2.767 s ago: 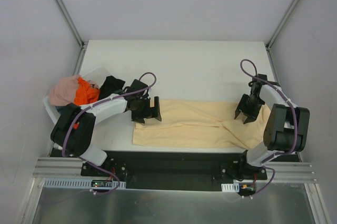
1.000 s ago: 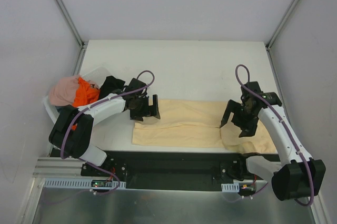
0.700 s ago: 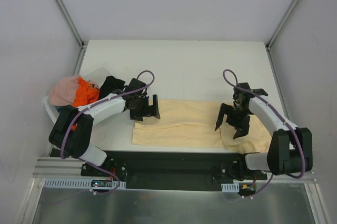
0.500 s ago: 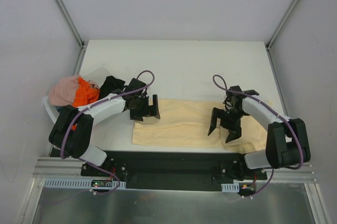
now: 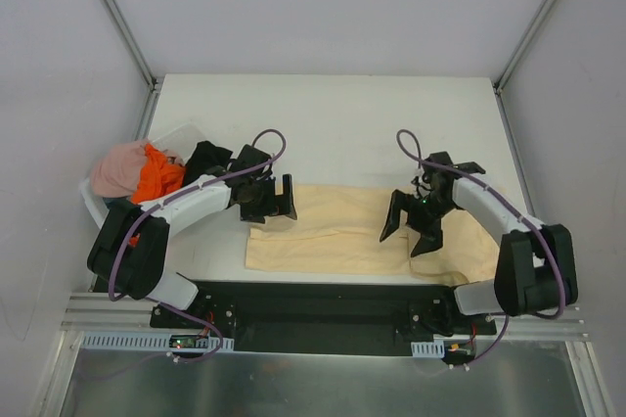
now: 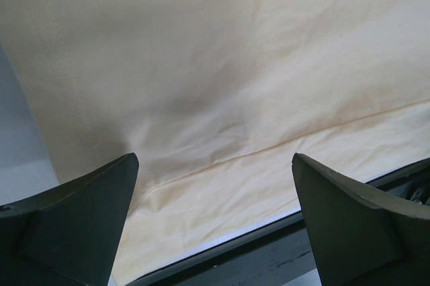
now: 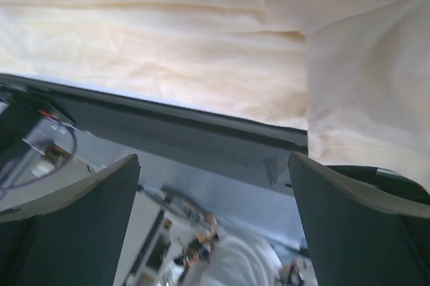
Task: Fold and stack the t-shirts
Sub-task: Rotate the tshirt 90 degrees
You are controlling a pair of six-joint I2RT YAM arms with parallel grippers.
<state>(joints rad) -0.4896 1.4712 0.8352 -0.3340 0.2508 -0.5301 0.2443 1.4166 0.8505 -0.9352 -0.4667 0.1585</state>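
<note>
Pale yellow t-shirt (image 5: 333, 236) lies in a long strip along the near edge of the table (image 5: 352, 133), both hands over it.
Left hand (image 5: 276, 204) sits at the strip's left end, fingers spread wide, gripping nothing. Right hand (image 5: 406, 233) is right of the middle, equally wide and empty (contact with the cloth: cannot tell). Pink t-shirt (image 5: 117, 170), orange t-shirt (image 5: 158, 174) and black t-shirt (image 5: 205, 160) are heaped in the white basket (image 5: 88, 200) at far left.
</note>
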